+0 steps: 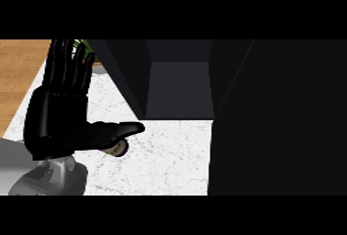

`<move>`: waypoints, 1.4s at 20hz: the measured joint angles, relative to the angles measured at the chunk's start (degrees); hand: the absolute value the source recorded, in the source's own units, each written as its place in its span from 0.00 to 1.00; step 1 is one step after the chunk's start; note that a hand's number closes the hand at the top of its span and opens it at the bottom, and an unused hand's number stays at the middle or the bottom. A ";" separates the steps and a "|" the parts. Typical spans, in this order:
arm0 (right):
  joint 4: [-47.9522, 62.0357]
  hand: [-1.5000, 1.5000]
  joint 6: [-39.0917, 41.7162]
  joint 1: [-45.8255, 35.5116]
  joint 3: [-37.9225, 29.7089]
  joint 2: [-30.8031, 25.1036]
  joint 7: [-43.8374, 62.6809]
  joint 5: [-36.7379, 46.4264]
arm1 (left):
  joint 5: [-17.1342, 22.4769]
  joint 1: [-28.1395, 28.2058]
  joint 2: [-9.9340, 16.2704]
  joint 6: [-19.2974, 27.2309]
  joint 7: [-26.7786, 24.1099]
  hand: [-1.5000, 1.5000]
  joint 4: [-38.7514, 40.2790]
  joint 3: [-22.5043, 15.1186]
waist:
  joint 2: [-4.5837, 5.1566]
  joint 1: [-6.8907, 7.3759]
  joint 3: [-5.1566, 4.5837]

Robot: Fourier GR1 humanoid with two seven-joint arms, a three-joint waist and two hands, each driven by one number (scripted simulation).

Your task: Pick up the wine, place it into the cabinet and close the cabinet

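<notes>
Black left hand, fingers straight, hides most of a tan object; what it is cannot be told.

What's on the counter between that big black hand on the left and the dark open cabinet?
In the head view, a partly hidden green plant stands there; otherwise only bare white marble counter lies between the left hand and the cabinet. A small tan object peeks from under the thumb.

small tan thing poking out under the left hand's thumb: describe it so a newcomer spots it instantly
Start at the white marble counter in front of the dark open cabinet. At its left, the black left hand stands with fingers straight up and thumb pointing right. Just beneath that thumb sits a small rounded tan object, the only light brown piece against black hand and white stone; what it is cannot be told.
</notes>
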 measured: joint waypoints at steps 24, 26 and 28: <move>-0.08 0.00 1.18 -4.27 -2.38 1.64 5.18 0.84 | -3.14 10.26 1.40 0.68 0.70 0.00 -5.20 0.26 | 0.01 0.14 0.00; 0.39 0.00 0.37 -6.12 -2.12 2.10 5.82 1.22 | -2.46 12.91 1.62 -0.43 -0.81 0.00 -5.78 0.58 | 0.03 0.25 -0.01; -0.72 0.00 0.95 -4.18 -1.32 2.68 5.17 1.30 | -1.52 13.62 2.24 -1.19 -0.86 0.00 -5.78 2.06 | 0.01 0.17 -0.01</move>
